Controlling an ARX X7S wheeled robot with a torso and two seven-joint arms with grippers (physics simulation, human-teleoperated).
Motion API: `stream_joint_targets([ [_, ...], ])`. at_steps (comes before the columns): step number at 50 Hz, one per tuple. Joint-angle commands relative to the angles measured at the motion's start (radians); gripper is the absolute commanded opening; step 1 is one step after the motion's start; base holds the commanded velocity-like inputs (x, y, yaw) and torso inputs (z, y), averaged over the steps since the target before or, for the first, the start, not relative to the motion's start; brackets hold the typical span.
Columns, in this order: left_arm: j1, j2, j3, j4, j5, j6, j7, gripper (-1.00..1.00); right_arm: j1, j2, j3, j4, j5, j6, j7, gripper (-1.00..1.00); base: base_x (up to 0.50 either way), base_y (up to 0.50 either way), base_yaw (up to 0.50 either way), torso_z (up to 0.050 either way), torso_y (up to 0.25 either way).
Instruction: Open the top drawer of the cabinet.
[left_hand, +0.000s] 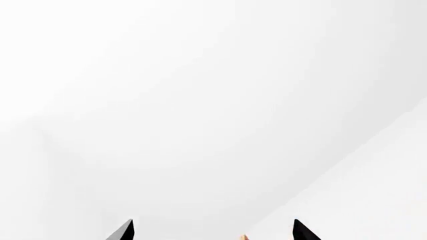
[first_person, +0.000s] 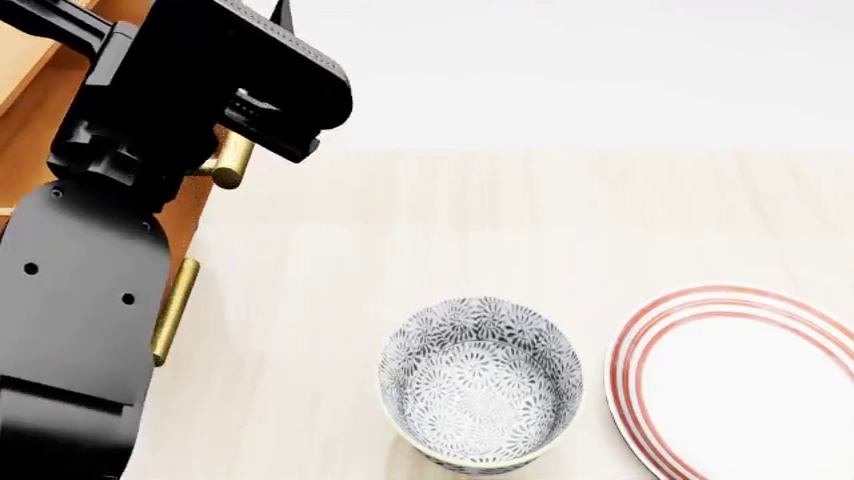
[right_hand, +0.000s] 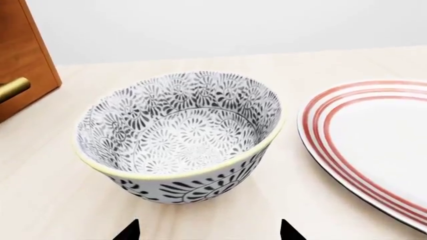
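My left arm (first_person: 80, 290) rises along the left edge of the head view, its broad black link low in the frame and the wrist block reaching up and away to the cabinet (first_person: 30, 110), which fills the upper-left corner in orange-brown wood. The left gripper (left_hand: 212, 232) is buried behind that wrist block in the head view; from its own wrist camera I see only two dark fingers (left_hand: 123, 232) poking in at the frame edge, spread apart, with blank white beyond and a sliver of tan between them. Whether they are clamped around anything I cannot tell.

The top drawer (first_person: 40, 45) sits at the upper left, under my wrist. Its brass handle (first_person: 230, 160) shows only as a short stub emerging just beside the wrist block, its long axis running toward the camera along the cabinet's front. The lower handle (first_person: 174, 308) lies parallel, nearer to me, partly covered by the arm.

The right gripper (right_hand: 208, 232) hovers low over the pale wood surface (first_person: 400, 230), fingers (right_hand: 128, 232) parted and grasping nothing, aimed at the patterned bowl (right_hand: 180, 135). The bowl stands upright just beside a red-rimmed plate (right_hand: 373, 145), not touching it.
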Motion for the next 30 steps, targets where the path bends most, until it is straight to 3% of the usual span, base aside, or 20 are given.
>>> stream_joint_targets([
  [1, -0.044, -0.005, -0.029, -0.119, -0.046, 0.055, -0.039, 1.0, 0.0, 0.003, -0.003, -0.002, 0.004, 0.002, 0.002, 1.0, 0.0, 0.0, 0.0, 0.0, 0.0],
  [30, -0.183, 0.001, -0.056, -0.385, -0.144, 0.121, -0.074, 1.0, 0.004, 0.004, -0.015, 0.01, 0.008, -0.008, -0.002, 1.0, 0.0, 0.0, 0.0, 0.0, 0.0],
])
